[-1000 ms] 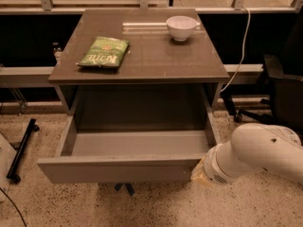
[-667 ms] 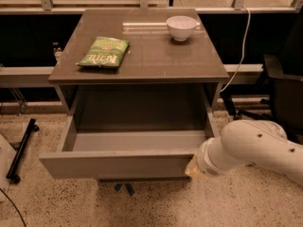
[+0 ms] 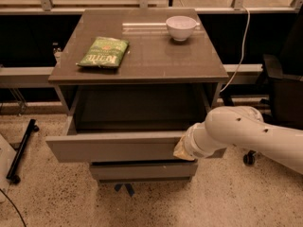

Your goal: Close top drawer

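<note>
The top drawer [image 3: 113, 146] is a wide grey drawer under the brown tabletop [image 3: 142, 63]. It stands part-way out and its inside looks empty. My white arm [image 3: 236, 131] comes in from the right. My gripper [image 3: 182, 150] is at the right end of the drawer's front, against it, with only a yellowish tip showing past the wrist. A lower grey drawer front [image 3: 142, 169] shows beneath, set further back.
A green snack bag [image 3: 104, 52] and a white bowl [image 3: 181, 27] sit on the tabletop. A black chair [image 3: 284, 93] stands at the right behind my arm. A black stand [image 3: 21, 150] lies on the floor at the left. A white cable [image 3: 241, 46] hangs at the back right.
The top drawer has slid further into the cabinet. My arm has moved left and forward with its front.
</note>
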`<state>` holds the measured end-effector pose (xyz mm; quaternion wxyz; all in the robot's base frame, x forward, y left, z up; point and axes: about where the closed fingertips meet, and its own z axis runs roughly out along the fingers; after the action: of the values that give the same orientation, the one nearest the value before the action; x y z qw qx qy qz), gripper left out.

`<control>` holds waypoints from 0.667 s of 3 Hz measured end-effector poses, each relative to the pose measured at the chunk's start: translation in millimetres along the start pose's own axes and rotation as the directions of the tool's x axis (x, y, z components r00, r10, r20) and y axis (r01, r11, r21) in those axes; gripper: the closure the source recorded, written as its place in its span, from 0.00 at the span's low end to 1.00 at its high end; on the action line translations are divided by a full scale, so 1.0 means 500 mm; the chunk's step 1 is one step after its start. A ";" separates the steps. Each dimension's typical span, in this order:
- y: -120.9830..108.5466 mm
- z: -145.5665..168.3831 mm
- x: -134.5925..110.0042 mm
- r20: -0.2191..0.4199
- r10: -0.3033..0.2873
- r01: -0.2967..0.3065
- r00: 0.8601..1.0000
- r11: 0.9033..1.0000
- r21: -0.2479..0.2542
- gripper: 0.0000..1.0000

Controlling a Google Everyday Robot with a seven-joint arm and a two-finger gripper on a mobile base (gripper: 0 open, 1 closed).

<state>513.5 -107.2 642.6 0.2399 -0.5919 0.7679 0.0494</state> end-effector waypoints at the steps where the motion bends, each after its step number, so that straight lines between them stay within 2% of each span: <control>1: 0.003 -0.001 0.000 0.000 0.000 0.000 1.000 1.000 0.000 0.82; 2: -0.087 0.024 -0.068 0.063 -0.080 0.077 0.995 0.996 0.040 0.51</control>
<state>564.1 -85.8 655.6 0.2773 -0.6151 0.7367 0.0445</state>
